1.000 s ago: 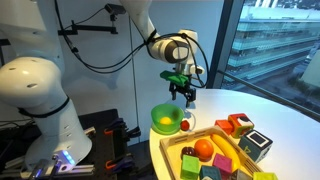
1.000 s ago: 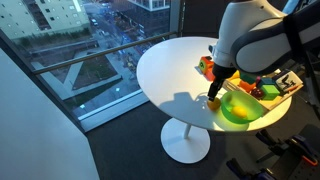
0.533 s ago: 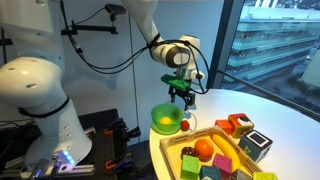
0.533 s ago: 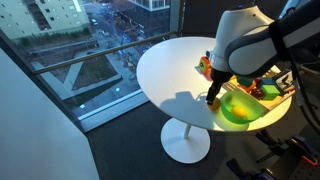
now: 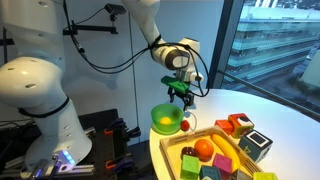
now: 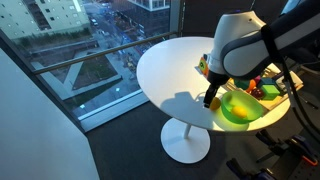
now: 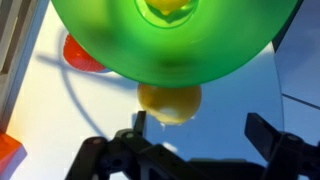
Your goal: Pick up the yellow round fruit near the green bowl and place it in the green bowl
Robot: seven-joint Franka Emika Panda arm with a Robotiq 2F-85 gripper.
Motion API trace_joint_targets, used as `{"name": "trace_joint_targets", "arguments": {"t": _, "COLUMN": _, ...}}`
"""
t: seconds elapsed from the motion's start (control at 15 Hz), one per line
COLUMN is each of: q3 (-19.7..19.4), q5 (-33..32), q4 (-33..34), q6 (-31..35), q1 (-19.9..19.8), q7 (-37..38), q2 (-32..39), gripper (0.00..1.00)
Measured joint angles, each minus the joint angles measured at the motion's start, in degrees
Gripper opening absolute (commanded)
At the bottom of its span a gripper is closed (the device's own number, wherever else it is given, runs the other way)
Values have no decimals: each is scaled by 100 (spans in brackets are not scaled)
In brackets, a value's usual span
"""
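Note:
In the wrist view the yellow round fruit [image 7: 170,102] lies on the white table, touching the near rim of the green bowl [image 7: 170,45]. My gripper [image 7: 200,135] is open and empty, hovering above the table. The fruit sits just ahead of the left finger, not between the jaws. A second yellow thing [image 7: 170,5] lies inside the bowl. In both exterior views the gripper [image 5: 181,93] [image 6: 211,100] hangs just above the table beside the green bowl [image 5: 165,120] [image 6: 240,108]. The fruit shows at the gripper's tip in the second of them.
A small red ball [image 7: 85,55] [image 5: 187,124] lies against the bowl. A wooden tray [image 5: 190,145] holds coloured blocks and a larger orange fruit [image 5: 204,148]. The round white table [image 6: 165,75] stands by a window, and the bowl sits near its edge.
The gripper has shifted only slightly beside the bowl. It stays open, and nothing was taken hold of.

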Motion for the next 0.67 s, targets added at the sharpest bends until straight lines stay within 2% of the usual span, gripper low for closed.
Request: {"name": "trace_joint_targets", "arguments": {"t": 0.67, "q3": 27, "q5": -76, "q4": 4, "q6": 426, "q1": 2, "q7": -13, "q2": 185, "gripper": 100}}
